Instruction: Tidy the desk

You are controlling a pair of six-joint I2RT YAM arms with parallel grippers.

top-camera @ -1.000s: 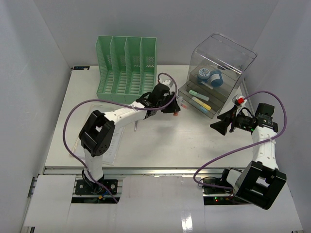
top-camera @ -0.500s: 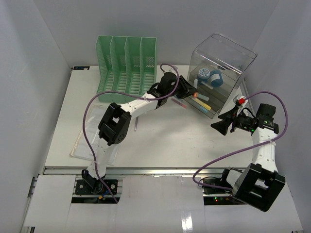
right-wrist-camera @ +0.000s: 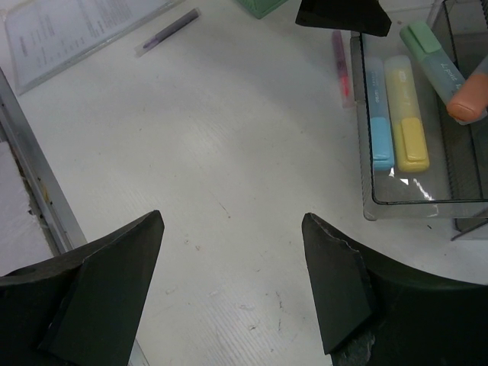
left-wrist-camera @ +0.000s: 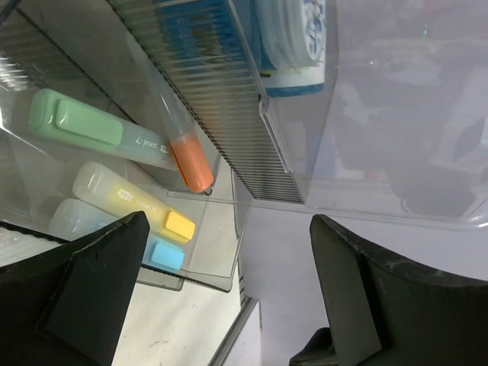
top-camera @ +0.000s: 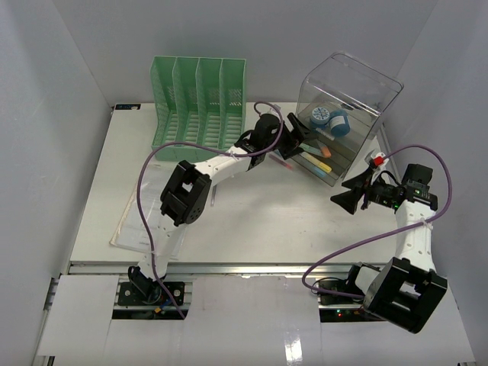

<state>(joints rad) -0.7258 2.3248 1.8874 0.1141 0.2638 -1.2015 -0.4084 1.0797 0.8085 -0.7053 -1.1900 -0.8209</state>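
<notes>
The surface (top-camera: 252, 221) spreads under both arms and everything else in the top view. We judge it rigid, heavy and fixed, nothing to grip, and its smooth matte face should let light things slide. Loose on it lie slim, light items: a pink pen (right-wrist-camera: 339, 65) just beside the clear drawer (right-wrist-camera: 419, 207), and a purple pen (right-wrist-camera: 168, 30) near a paper sheet (right-wrist-camera: 69, 30). Each pen probably wants a pinch across mid-barrel; the floppy sheet offers only an edge.

The left gripper (left-wrist-camera: 229, 229) is at the drawer mouth, jaws wide apart and empty, facing an orange highlighter (left-wrist-camera: 191, 164). The right gripper (right-wrist-camera: 232, 221) hangs over bare surface, jaws spread, holding nothing.

The orange highlighter's barrel fades behind ribbed plastic, and we cannot tell whether it lies flat or leans on the green highlighter (left-wrist-camera: 84, 126). The frame edge cuts off the sheet.
</notes>
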